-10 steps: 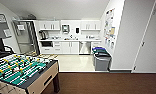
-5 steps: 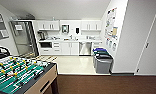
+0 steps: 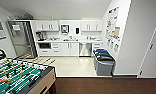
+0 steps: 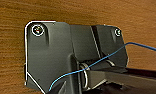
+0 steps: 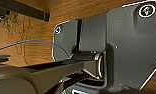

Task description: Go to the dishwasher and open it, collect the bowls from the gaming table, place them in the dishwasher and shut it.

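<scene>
Little differs — dishwasher (image 3: 85, 49) perhaps nearer, door shut.

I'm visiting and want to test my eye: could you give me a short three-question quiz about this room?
1. True or false: the dishwasher door is shut.
2. What stands against the right wall nearest the dishwasher? A) bins B) a chair C) a ladder
3. Fill in: the football table has a ____ field.

Key: 1 true. 2 A, the bins. 3 green.
</scene>
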{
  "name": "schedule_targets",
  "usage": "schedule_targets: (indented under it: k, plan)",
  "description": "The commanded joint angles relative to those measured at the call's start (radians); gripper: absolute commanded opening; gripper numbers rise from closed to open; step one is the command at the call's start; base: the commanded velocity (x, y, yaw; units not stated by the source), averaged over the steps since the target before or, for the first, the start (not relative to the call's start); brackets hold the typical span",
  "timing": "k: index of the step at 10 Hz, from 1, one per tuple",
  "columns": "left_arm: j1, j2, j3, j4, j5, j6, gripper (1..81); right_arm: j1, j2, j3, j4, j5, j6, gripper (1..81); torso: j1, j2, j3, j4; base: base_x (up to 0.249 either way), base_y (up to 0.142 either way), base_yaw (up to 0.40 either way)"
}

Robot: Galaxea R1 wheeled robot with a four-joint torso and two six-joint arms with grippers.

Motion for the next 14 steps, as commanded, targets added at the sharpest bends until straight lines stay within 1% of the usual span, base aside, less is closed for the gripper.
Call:
schedule_targets:
  k: [1, 8, 10, 14]
  plan:
    - [-0.045, -0.014, 0.009, 0.008, 0.05, 0.0, 81.1, 0.055, -0.018, 0.016, 0.003, -0.063, -0.004, 81.1, 0.0, 0.0, 0.0, 0.0, 0.241, 0.0, 0.0]
    - [-0.044, -0.014, 0.008, 0.008, 0.05, 0.003, 81.1, 0.049, -0.018, 0.016, 0.003, -0.063, -0.002, 81.1, 0.0, 0.0, 0.0, 0.0, 0.242, 0.0, 0.0]
    - [-0.045, -0.017, 0.006, 0.008, 0.05, 0.003, 81.1, 0.046, -0.003, 0.008, 0.001, -0.063, -0.002, 81.1, 0.001, 0.0, 0.0, 0.0, 0.248, 0.0, 0.0]
    - [-0.045, -0.019, 0.002, 0.007, 0.043, 0.003, 81.1, 0.05, -0.004, -0.006, 0.004, -0.061, 0.0, 81.1, 0.0, 0.0, 0.0, 0.0, 0.249, 0.0, 0.0]
